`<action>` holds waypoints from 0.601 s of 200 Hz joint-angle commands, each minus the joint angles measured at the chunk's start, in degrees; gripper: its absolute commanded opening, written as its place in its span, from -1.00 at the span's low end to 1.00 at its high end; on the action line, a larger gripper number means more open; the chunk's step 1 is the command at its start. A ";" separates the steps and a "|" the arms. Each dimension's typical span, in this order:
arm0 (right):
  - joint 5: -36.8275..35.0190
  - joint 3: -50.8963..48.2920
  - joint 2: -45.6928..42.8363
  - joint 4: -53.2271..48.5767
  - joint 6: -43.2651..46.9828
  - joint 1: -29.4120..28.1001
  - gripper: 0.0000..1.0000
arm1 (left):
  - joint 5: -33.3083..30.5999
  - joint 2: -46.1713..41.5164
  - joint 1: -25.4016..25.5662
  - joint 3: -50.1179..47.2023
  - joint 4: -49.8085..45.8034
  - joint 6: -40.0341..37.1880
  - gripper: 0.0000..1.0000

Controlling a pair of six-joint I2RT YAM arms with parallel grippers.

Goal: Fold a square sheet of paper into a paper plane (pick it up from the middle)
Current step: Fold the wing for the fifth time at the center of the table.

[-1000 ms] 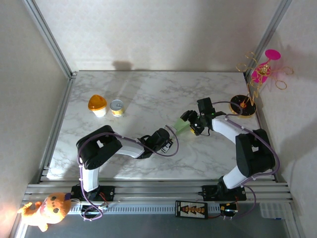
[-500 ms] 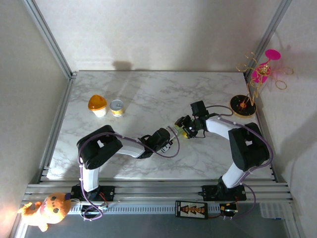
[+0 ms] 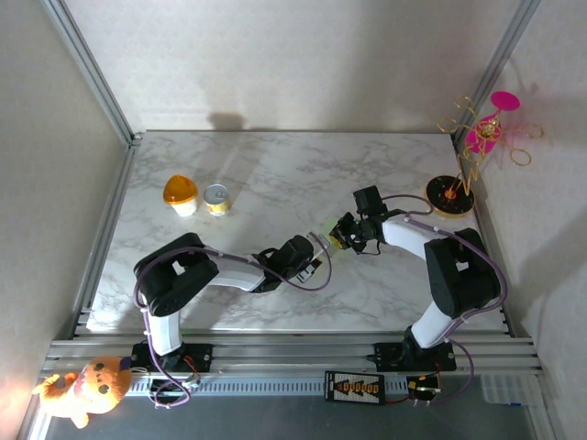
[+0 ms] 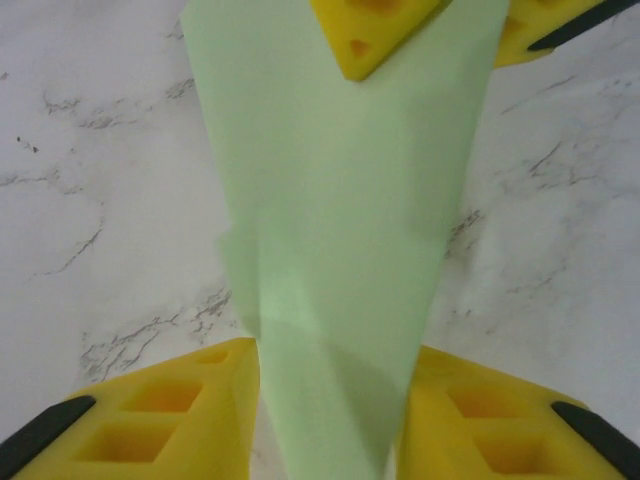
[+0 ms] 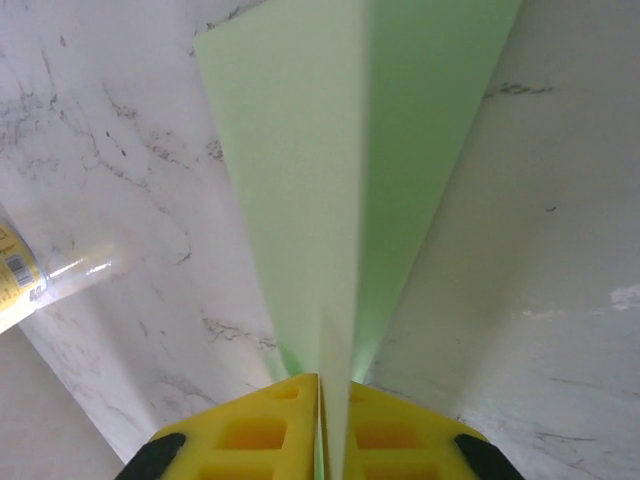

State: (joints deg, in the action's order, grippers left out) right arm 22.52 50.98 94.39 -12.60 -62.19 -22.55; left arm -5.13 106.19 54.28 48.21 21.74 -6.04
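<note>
White, grey-veined marble table [image 3: 275,174], boxed by pale walls [image 3: 275,55] on aluminium posts [image 3: 92,73]; the pale green paper plane [image 3: 327,231] is near its middle, between the 2 arms; right gripper [image 5: 320,385] pinches its centre fold; left gripper [image 4: 330,360] stands spread, 1 finger on each side of the other end.

The right gripper [image 5: 320,400] sat at the bottom edge, its two yellow fingers [image 5: 250,430] pressed together on the narrow end of the paper plane [image 5: 340,150]. The pale green dart widened away from the fingers, a centre crease splitting it into a lighter left face and a shaded right one. Beneath it lay the marble table [image 5: 110,180]. A tin [image 5: 15,275] with a yellow label showed at the left edge.
</note>
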 commanded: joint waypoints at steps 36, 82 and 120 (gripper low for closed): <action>-0.33 -0.62 -0.77 1.17 -0.19 -0.70 -0.79 | 3.04 -0.96 -0.38 0.60 -2.75 3.43 -0.43; -0.28 -0.53 0.14 1.44 -0.04 -0.87 -0.79 | 3.19 -0.37 -0.43 1.67 -2.75 4.19 -0.40; -0.20 -0.55 0.90 1.73 -0.12 -1.22 -0.80 | 3.63 -0.59 -0.50 1.50 -2.65 4.99 -0.62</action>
State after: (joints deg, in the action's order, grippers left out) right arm 22.55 50.98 94.39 -11.33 -62.19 -23.14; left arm -2.44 105.80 54.15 48.38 20.25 -2.22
